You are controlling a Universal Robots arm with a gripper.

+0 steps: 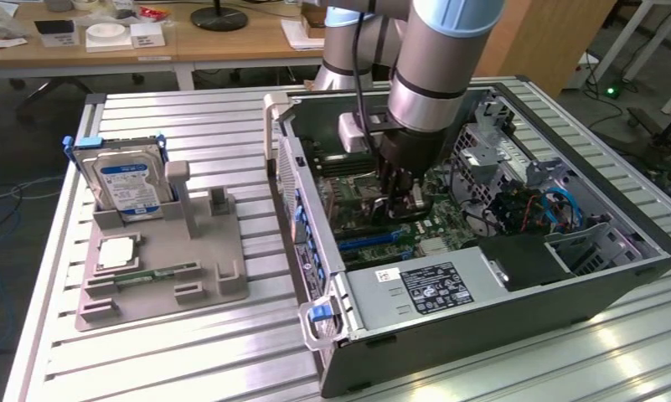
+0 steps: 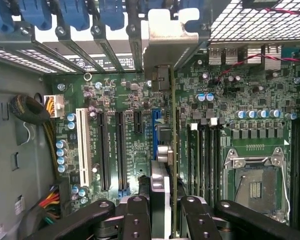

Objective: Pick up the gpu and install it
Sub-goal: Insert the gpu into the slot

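Reaching down into the open computer case (image 1: pixel 603 276), the hand (image 2: pixel 165 205) is clamped on the gpu (image 2: pixel 173 130), fingers (image 2: pixel 137 215) pressed against both faces of the thin card. The card is carried on edge, upright to the motherboard (image 2: pixel 125 85), likely so its connector edge faces the slots. Its pale end bracket (image 2: pixel 170 42) points at the rear openings under the blue latches, where it would have to sit. The card hangs directly over or just beside the blue slot (image 2: pixel 155 127); cannot tell whether it touches or is seated.

The case lies on its side on the bench (image 1: pixel 201 352) with the panel off, giving the arm a straight drop onto the board. At the exterior view's left, well apart from the case, a grey holder (image 1: pixel 201 280) props the hard drive (image 1: pixel 128 184) upright, probably for easy grasping.
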